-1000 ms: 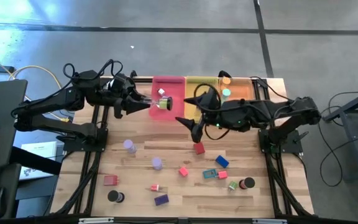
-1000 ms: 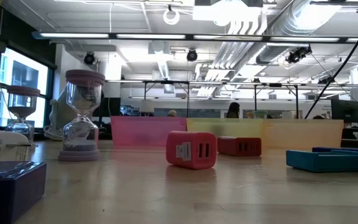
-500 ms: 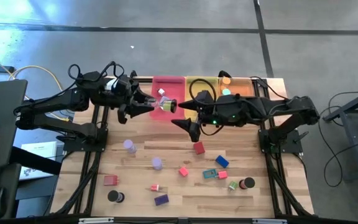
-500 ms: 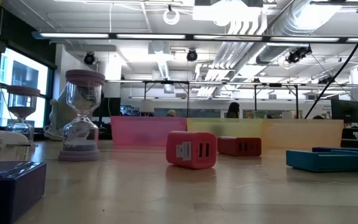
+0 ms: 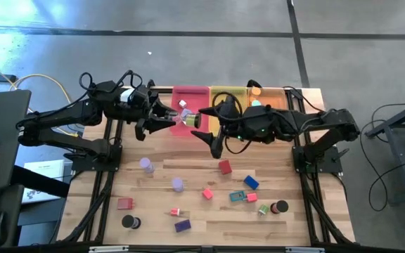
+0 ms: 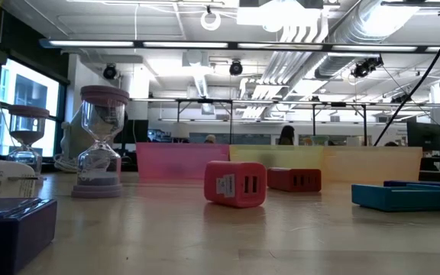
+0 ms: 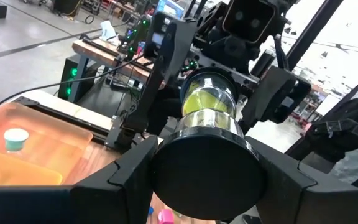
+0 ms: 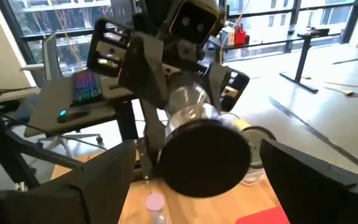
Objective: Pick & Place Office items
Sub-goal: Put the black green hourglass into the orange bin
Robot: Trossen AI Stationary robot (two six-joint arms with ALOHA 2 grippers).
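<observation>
Left hand: we found the left hand (image 5: pixel 176 119) raised over the pink tray (image 5: pixel 190 95) at the back of the counter (image 5: pixel 153 190), clamped on one black end of an hourglass (image 5: pixel 191 120) with yellow-green filling, held lengthwise.
Hourglass: in the left wrist view its black cap (image 7: pixel 207 177) sat between the left fingers (image 7: pixel 123 177), the clear body pointing at the other arm.
Right hand: we saw the right hand (image 5: pixel 208 121) level with the hourglass's far end, fingers spread wide on either side of that cap (image 8: pixel 205 158); whether they touched it, we could not tell.
Trays: yellow tray (image 5: pixel 223 93) and orange tray (image 5: pixel 271 98) stood beside the pink one; a teal disc (image 5: pixel 256 105) and an orange disc (image 5: pixel 256 91) lay in the orange tray.
Loose items: on the bare counter we noted two lavender hourglasses (image 5: pixel 146 164), a red block (image 5: pixel 225 167), a blue block (image 5: pixel 251 183), a teal block (image 5: pixel 237 196), a purple block (image 5: pixel 182 225) and a black disc (image 5: pixel 128 221), all well apart from both hands.
Low view: a red block (image 6: pixel 234 183) lay in front of the trays.
</observation>
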